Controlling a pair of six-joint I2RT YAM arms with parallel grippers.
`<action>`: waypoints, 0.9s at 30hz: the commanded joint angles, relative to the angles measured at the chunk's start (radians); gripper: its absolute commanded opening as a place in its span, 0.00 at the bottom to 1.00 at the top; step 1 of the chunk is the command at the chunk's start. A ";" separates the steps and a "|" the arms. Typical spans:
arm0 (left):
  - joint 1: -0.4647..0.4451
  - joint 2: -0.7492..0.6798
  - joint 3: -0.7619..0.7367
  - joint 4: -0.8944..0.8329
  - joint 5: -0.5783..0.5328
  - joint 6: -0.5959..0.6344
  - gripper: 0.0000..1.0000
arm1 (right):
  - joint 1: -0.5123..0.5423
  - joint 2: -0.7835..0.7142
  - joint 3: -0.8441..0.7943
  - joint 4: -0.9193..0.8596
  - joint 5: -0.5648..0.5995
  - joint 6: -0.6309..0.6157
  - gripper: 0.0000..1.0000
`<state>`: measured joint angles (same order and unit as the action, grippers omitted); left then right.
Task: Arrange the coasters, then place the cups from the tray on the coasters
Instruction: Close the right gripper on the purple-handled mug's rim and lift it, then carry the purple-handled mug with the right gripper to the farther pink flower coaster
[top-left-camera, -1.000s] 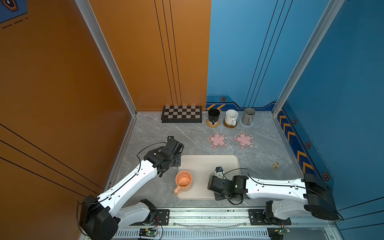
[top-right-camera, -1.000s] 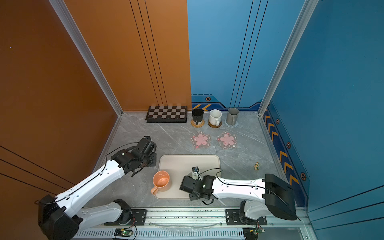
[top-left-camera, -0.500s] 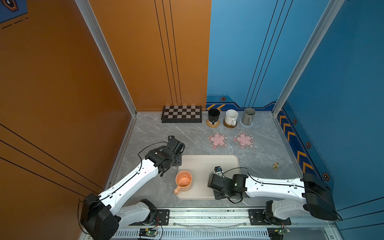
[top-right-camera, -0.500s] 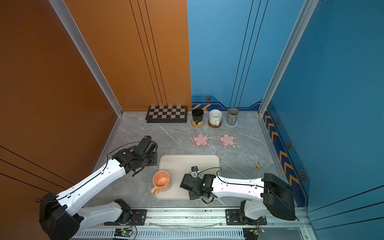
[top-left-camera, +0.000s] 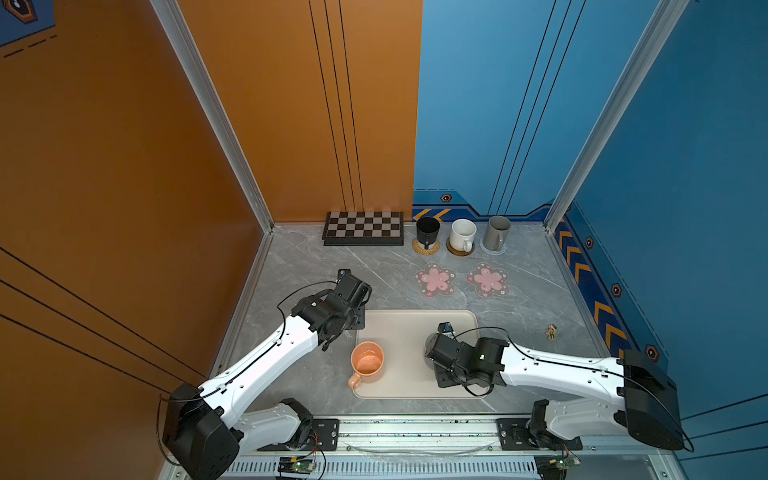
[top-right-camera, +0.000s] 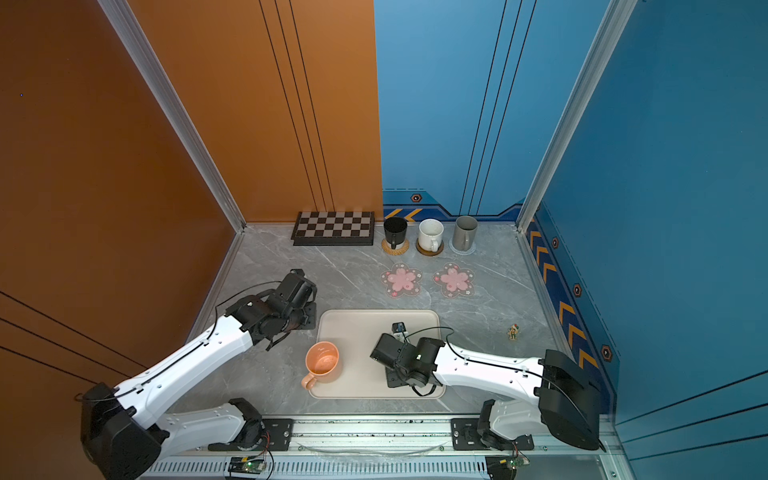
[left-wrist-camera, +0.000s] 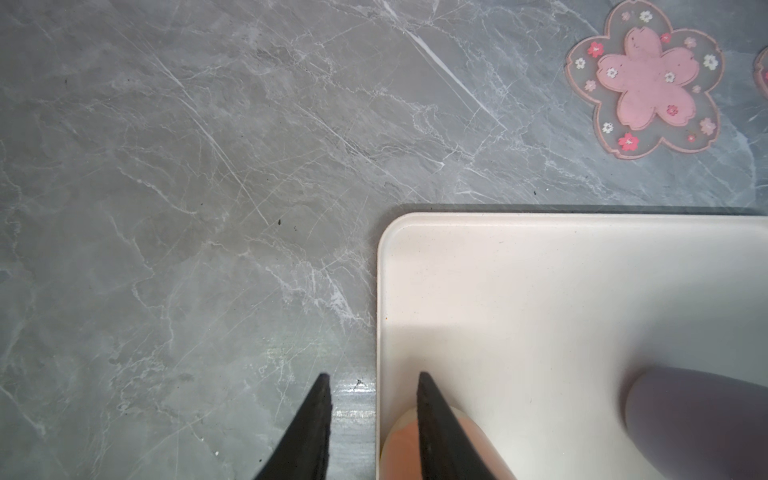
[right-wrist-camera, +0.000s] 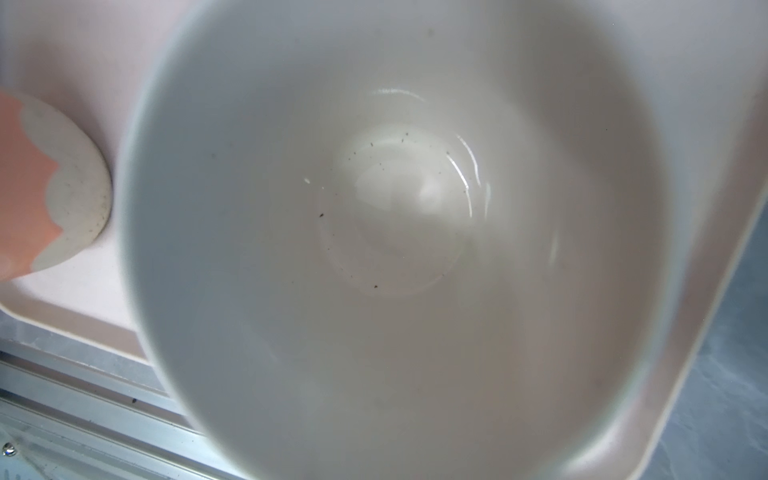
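Note:
The cream tray (top-left-camera: 399, 328) lies at the front middle. A peach-orange mug (top-left-camera: 367, 365) stands at its front left. The lavender mug (top-left-camera: 429, 351) is mostly hidden under my right gripper (top-left-camera: 440, 355). Its white inside (right-wrist-camera: 395, 208) fills the right wrist view, and the fingers are hidden. My left gripper (left-wrist-camera: 372, 376) hangs open and empty above the tray's left edge (left-wrist-camera: 380, 291). At the back, the black (top-left-camera: 427, 230), white speckled (top-left-camera: 462, 234) and grey (top-left-camera: 496, 232) mugs stand on round coasters. Two pink blossom coasters (top-left-camera: 434, 280) (top-left-camera: 487, 279) lie bare.
A chessboard (top-left-camera: 363, 227) lies at the back left against the orange wall. A small figurine (top-left-camera: 552, 331) stands on the table to the right of the tray. An aluminium rail (top-left-camera: 415, 424) runs along the front edge. Walls close in the left, back and right.
The left gripper has edged slightly toward the tray's far left corner. The right arm has stayed over the lavender mug.

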<state>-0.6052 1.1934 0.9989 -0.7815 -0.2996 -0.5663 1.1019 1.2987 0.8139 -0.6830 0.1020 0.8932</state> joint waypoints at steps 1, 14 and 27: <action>-0.007 0.013 0.026 -0.017 -0.019 0.001 0.36 | -0.049 -0.052 0.013 -0.037 0.021 -0.089 0.00; -0.007 0.094 0.154 -0.018 0.004 -0.015 0.35 | -0.390 -0.171 0.010 -0.092 -0.047 -0.321 0.00; -0.014 0.094 0.179 -0.018 0.001 -0.059 0.36 | -0.669 -0.126 0.100 -0.103 -0.113 -0.516 0.00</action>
<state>-0.6083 1.2926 1.1496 -0.7822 -0.3000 -0.6037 0.4671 1.1633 0.8455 -0.8047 -0.0006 0.4507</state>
